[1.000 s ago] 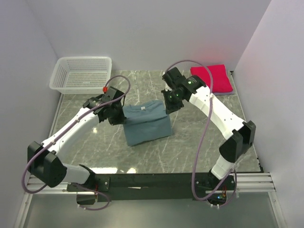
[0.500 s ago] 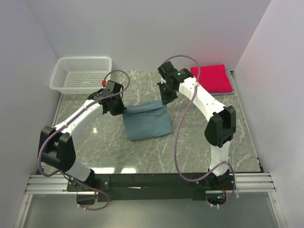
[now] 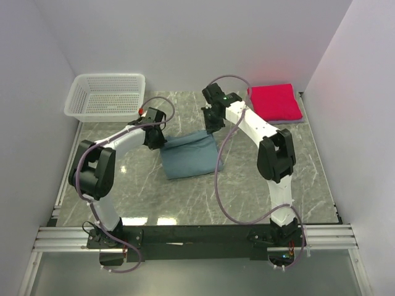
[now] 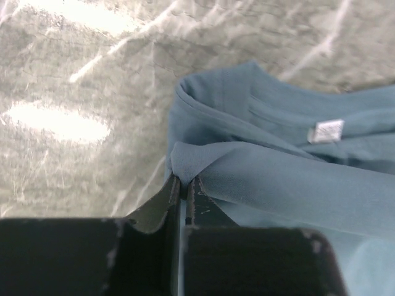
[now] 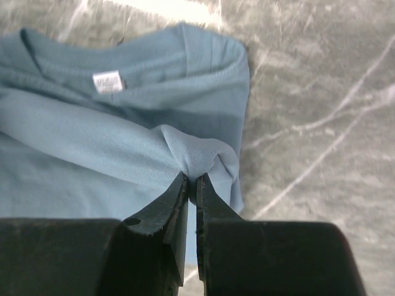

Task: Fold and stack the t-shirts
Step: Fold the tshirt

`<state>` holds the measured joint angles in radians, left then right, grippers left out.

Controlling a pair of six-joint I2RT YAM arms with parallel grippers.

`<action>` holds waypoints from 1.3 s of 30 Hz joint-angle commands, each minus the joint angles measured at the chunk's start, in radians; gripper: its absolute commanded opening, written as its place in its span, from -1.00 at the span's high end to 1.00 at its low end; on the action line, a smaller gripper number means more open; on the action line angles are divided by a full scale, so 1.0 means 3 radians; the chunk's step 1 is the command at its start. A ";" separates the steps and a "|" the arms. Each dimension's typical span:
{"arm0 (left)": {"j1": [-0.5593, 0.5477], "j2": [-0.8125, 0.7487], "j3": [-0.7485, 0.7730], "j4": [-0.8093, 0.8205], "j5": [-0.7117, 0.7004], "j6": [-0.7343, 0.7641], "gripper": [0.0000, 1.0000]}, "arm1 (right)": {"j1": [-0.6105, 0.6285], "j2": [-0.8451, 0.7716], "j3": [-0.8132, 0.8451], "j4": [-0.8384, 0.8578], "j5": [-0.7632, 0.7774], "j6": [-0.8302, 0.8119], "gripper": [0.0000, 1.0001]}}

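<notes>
Grey marbled tabletop (image 3: 123, 185), plain white walls around it. Teal t-shirt (image 3: 188, 159) sits mid-table, part-folded, spanning from one set of jaws to the other.

Left gripper (image 4: 183, 183): jaws closed on a pinch of the shirt's edge, with cloth bunched right at the tips. Collar and white size tag (image 4: 328, 130) lie beyond and to the right of those jaws, bare marble to their left.

Right gripper (image 5: 191, 180): jaws also clamped, on a small peak of fabric at the opposite corner. Collar is beyond and left of them, marble to their right.

Handling, my read: thin light knit, no stiffness, so it sags and creases anywhere unsupported. Lower layers will likely drag on the stone. Both pinches are small and could slip if yanked. Best hold is the two outer corners of the fold edge, kept level and lightly taut between the jaws.

Crimson-pink t-shirt (image 3: 276, 102) is folded, well beyond the right jaws in the far corner, probably the stack spot. White mesh basket (image 3: 105, 94) sits beyond the left jaws.
</notes>
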<state>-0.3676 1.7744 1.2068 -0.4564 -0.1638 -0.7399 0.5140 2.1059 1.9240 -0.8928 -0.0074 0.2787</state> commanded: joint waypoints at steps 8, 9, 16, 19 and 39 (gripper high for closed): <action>0.0044 -0.0085 0.0262 0.0059 -0.0461 0.0150 -0.32 | -0.0164 -0.0106 -0.0001 0.0404 0.0402 0.0308 0.21; 0.0044 -0.0131 0.0293 0.0034 -0.0466 0.0160 -0.45 | -0.0169 -0.0269 -0.0052 0.0485 0.0525 0.0349 0.17; 0.0003 -0.0912 -0.0100 0.0389 -0.0014 0.0165 -0.49 | -0.0429 -0.1154 -0.1329 0.1732 -0.0763 0.0538 0.10; 0.0003 -0.1057 -0.0514 0.1007 0.0492 0.0114 -0.22 | -0.0517 -0.1176 -0.1759 0.2432 -0.1674 0.0767 0.09; 0.0433 0.0707 -0.0091 0.2043 0.1042 0.0012 0.15 | -0.0972 0.0686 -0.1387 0.4290 -0.2711 0.1822 0.10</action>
<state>-0.2428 1.9556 1.1297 0.1436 0.1471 -0.7616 0.2565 2.3123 1.4597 0.2897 -0.8196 0.7773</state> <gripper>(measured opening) 0.402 0.448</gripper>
